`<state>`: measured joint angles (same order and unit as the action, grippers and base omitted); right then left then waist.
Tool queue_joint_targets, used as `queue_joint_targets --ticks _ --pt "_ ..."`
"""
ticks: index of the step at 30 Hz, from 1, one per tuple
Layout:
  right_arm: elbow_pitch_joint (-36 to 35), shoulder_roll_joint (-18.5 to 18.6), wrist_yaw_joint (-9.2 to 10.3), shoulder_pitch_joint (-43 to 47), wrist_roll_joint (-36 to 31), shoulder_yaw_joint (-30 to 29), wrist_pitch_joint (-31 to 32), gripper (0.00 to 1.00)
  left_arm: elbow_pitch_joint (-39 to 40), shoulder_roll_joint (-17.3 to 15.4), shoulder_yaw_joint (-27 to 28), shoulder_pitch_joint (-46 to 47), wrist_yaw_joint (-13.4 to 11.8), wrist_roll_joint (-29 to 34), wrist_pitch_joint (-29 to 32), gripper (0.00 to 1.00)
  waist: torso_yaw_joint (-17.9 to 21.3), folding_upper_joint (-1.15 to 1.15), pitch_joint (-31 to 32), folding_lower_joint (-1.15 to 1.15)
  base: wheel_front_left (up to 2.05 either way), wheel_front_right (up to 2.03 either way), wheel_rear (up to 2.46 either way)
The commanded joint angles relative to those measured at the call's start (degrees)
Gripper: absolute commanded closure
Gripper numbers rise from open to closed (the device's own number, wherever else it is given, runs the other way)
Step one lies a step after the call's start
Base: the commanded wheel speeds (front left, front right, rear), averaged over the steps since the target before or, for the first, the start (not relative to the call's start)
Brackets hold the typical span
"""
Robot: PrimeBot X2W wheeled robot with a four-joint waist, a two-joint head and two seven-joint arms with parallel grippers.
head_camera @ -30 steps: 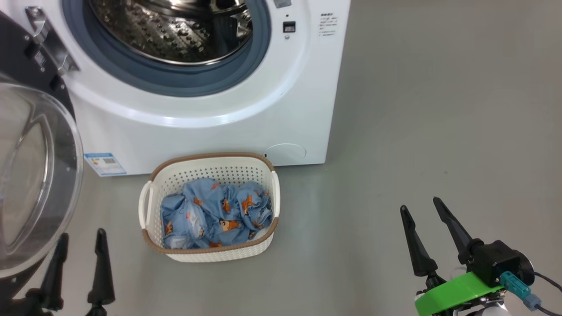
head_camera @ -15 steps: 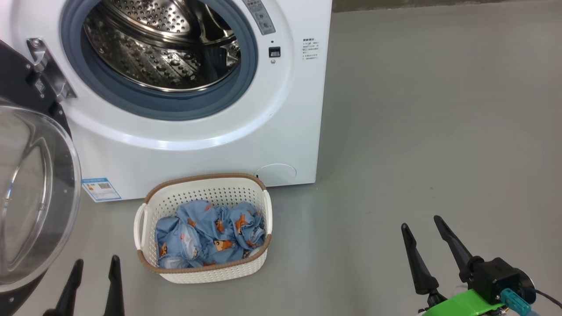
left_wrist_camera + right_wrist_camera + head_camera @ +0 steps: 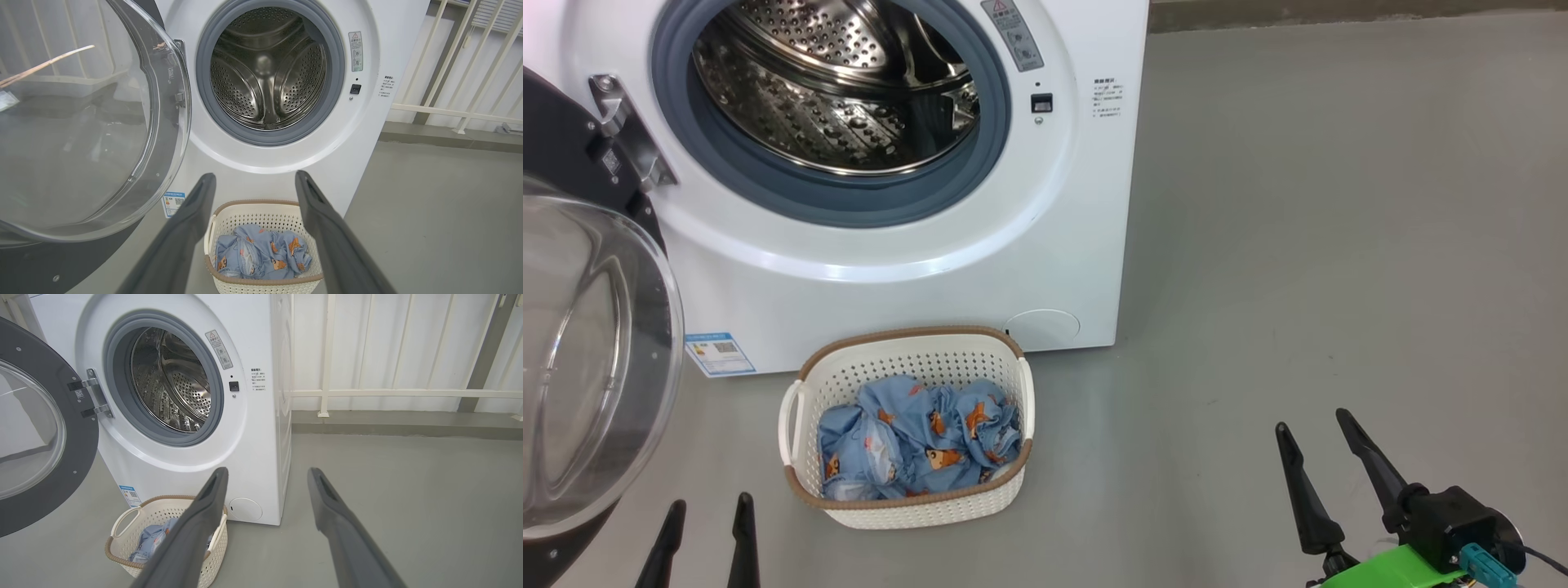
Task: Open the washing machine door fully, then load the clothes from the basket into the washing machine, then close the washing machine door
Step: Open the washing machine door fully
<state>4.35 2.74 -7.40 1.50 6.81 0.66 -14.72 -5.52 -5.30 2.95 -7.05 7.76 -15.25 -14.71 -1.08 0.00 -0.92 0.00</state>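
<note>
Both my hands are spread wide and hold nothing. My left hand [image 3: 708,505] hangs low. The washing machine door [image 3: 596,359] is just to its left and a bit ahead, swung out so the way in is free. I think it is open far enough for me to reach in. The basket [image 3: 915,510] sits on the floor [image 3: 1298,245] ahead of my left hand and a little to its right. It is close in front of the washing machine [image 3: 915,269], so the lift up to the drum [image 3: 833,106] is short. My right hand [image 3: 1312,420] is well apart from the basket, off to its right. The basket's long side runs left to right along the machine's front, with a handle at each end. Its open top faces up. The clothes [image 3: 923,437] lie bunched inside it. The drum's mouth points back at me.
</note>
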Motion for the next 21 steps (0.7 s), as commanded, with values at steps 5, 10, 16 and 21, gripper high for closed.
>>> queue_joint_targets --ticks 5,10,16,21 --pt "-1.64 0.14 -0.09 -0.49 -0.28 0.98 -0.28 0.0 0.93 -0.69 1.68 1.67 -0.28 0.4 -0.29 0.0 -0.13 0.0 -0.14 0.0 0.0 0.0 0.0" --pt "-1.6 0.14 -0.09 -0.52 -0.19 0.87 -0.28 0.0 0.71 -1.03 1.5 1.87 -0.28 0.12 -0.29 0.0 -0.34 0.0 0.02 0.0 0.0 0.0 0.0" --pt "-1.7 0.14 -0.09 -0.76 0.02 0.8 -0.28 0.0 0.62 -1.59 1.09 2.31 -0.28 -0.07 -0.29 0.0 -0.62 0.0 -0.31 0.0 0.0 0.0 0.0" --pt "-1.7 0.14 -0.09 -0.89 -0.02 0.88 -0.28 0.0 0.47 -1.85 1.09 2.61 -0.28 -0.35 -0.29 0.0 -0.8 0.0 -0.68 0.0 0.0 0.0 0.0"
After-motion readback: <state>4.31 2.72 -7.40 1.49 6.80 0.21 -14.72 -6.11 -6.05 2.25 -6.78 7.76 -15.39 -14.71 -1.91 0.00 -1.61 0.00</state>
